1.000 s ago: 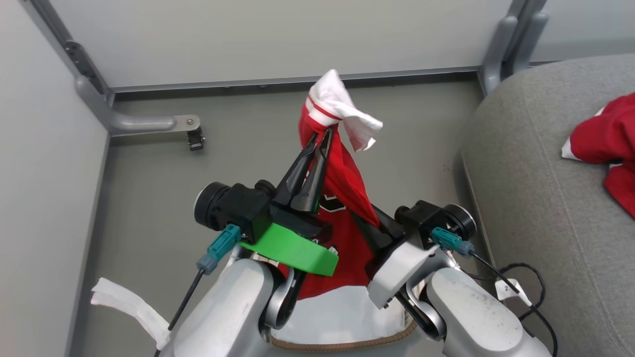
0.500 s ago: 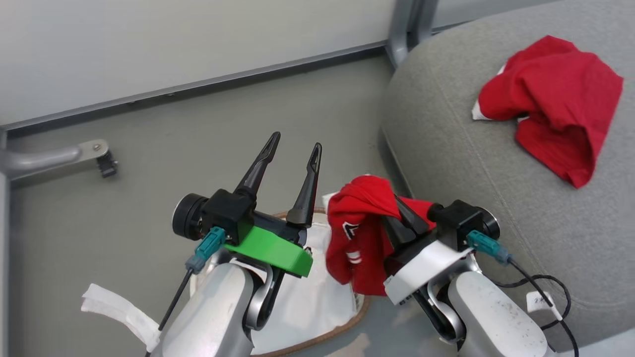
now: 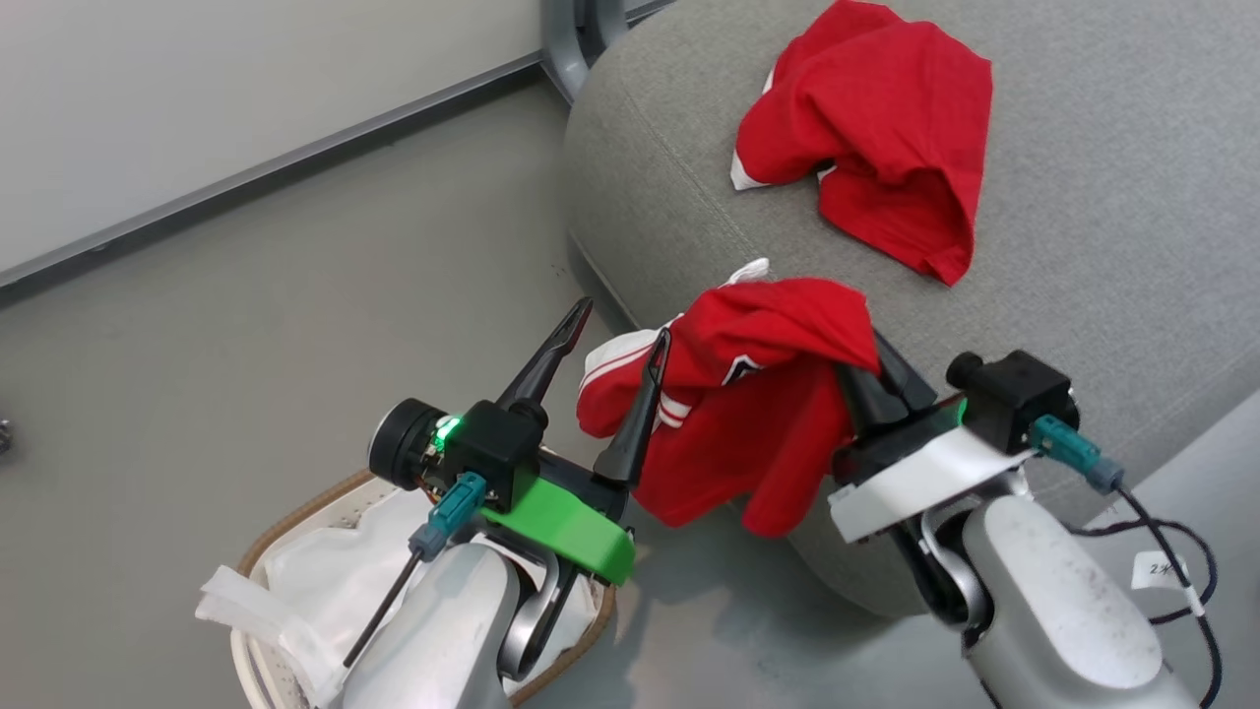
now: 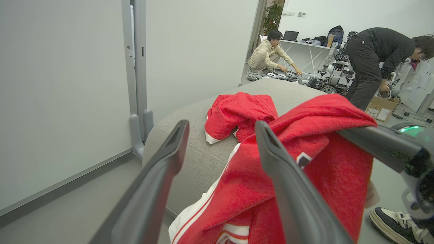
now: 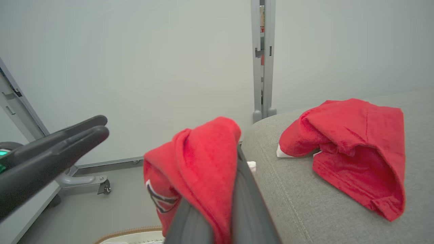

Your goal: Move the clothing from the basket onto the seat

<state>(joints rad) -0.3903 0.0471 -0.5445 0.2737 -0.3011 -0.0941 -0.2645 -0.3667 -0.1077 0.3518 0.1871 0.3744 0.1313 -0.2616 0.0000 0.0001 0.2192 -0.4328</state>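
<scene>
My right gripper (image 3: 871, 369) is shut on a red garment (image 3: 758, 394) with white stripes, which drapes over its fingers and hangs off the front edge of the grey seat (image 3: 1083, 246). In the right wrist view the same garment (image 5: 203, 162) covers my fingertips. A second red garment (image 3: 876, 148) lies crumpled on the seat further back. My left gripper (image 3: 622, 325) stands open and empty just left of the hanging garment. Under my left arm the basket (image 3: 305, 507) holds a white liner sheet (image 3: 325, 571).
A grey partition wall (image 3: 197, 98) with a metal post (image 3: 566, 25) runs behind the seat's corner. A black cable (image 3: 1171, 532) trails by my right forearm. Two people (image 4: 369, 61) work among equipment beyond the seat, and a shoe (image 4: 390, 220) rests on the floor nearby.
The left gripper let go of the garment and opened. The right gripper carried the garment from above the basket toward the seat's edge. The head camera turned right.
</scene>
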